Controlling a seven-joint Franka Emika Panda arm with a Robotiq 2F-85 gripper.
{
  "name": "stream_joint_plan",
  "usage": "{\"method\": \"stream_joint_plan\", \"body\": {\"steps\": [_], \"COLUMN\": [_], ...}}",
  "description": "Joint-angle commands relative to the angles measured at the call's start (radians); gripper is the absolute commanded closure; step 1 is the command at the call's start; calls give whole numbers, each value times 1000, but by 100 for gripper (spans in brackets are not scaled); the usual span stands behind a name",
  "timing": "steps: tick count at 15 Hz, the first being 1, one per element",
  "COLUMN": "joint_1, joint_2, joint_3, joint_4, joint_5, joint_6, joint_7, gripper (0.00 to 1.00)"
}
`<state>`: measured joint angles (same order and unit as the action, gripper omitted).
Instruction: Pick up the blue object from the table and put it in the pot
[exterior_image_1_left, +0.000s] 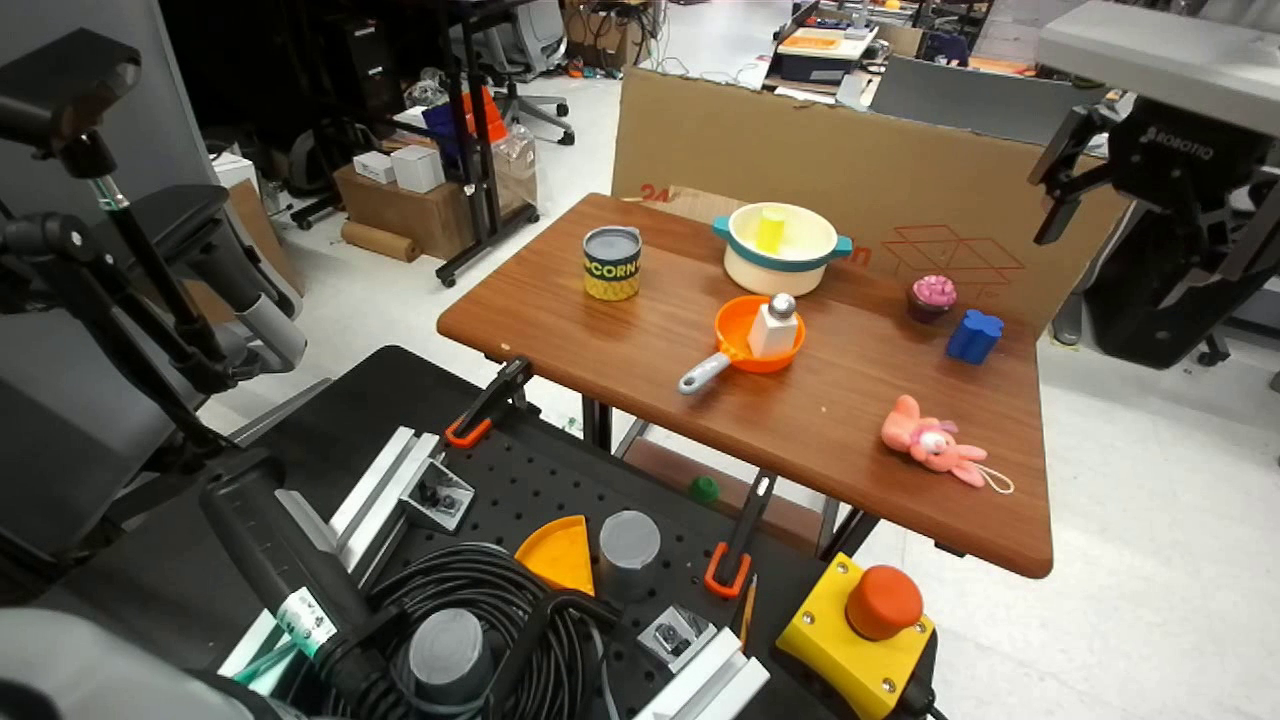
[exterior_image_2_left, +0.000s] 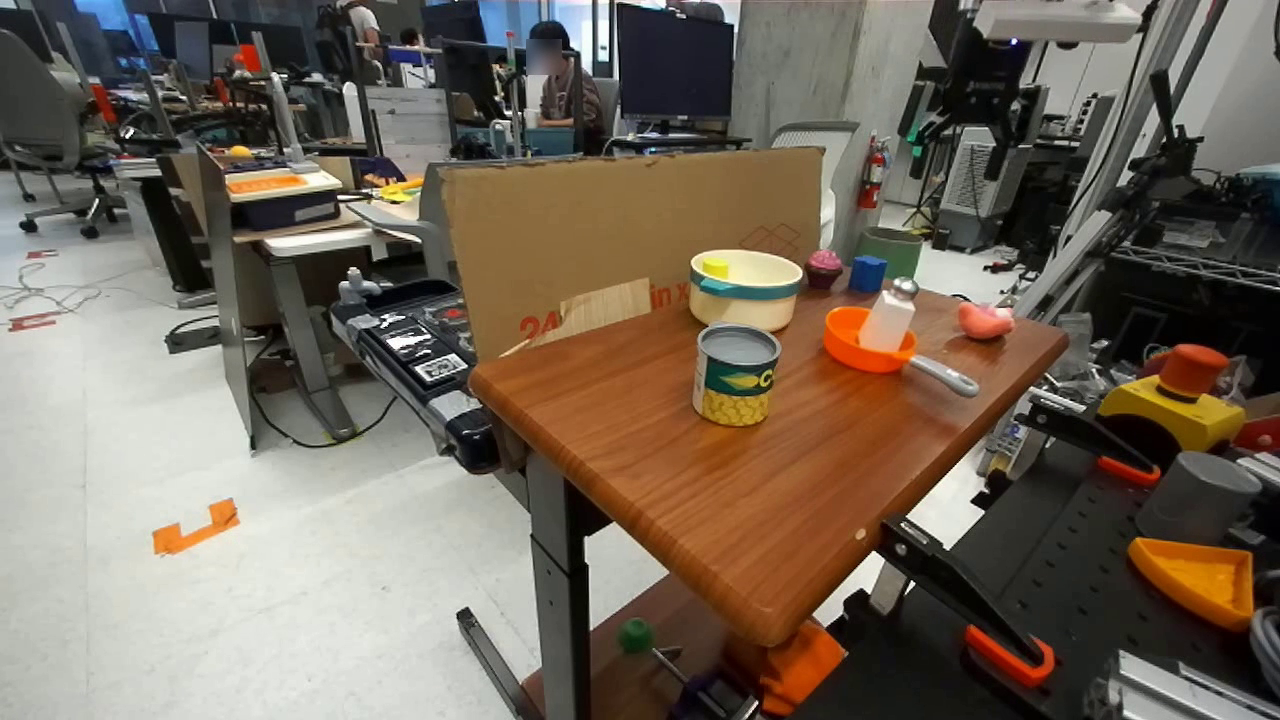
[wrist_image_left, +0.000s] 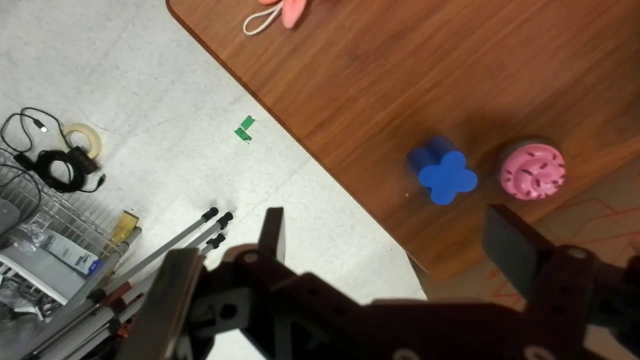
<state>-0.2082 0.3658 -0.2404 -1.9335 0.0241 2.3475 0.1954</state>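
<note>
Standing upright near one corner of the table (exterior_image_1_left: 660, 345), the blue block (wrist_image_left: 447, 177) had its four-lobed face turned up, so the axis through that shape ran vertically, straight up from the table top. Whether this was its longest dimension could not be told, as height and width looked much alike. In the wrist view its lobes pointed roughly toward the top, right, bottom and left, set slightly askew, with the rightward one toward a cupcake (wrist_image_left: 532, 170) topped in pink. The cupcake stood just beside the block, a narrow gap between them.

The tool (wrist_image_left: 392, 235) hung higher than the table near that same corner, its jaws spread wide and gripping nothing, well apart from the block.

In both exterior views the pot (exterior_image_1_left: 765, 278), cream with a teal band, stood well apart from the block on the side near the cardboard sheet (exterior_image_1_left: 750, 150), and the cupcake stood between the two. A yellow piece (exterior_image_1_left: 770, 228) was inside the pot. An orange pan (exterior_image_1_left: 735, 322) held a shaker (exterior_image_1_left: 773, 332), a corn can (exterior_image_1_left: 612, 268) stood upright, and a pink toy (exterior_image_1_left: 932, 440) lay on the table.
</note>
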Motion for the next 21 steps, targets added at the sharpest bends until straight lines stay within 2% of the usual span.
{"method": "stream_joint_plan", "body": {"steps": [1,8,11,12,21], "joint_1": [8,1,-19,0,-3], "joint_2": [-3,-25,-71,-19,-54], "joint_3": [-7,18,52,26,37], "joint_4": [-32,-23,-27,-15,-19], "joint_5": [-34,11,79,33,59], "joint_6": [8,-4,-67,-22,-54], "joint_7": [13,-17,-88,-32,-59], "gripper": [0,0,0,0,0]}}
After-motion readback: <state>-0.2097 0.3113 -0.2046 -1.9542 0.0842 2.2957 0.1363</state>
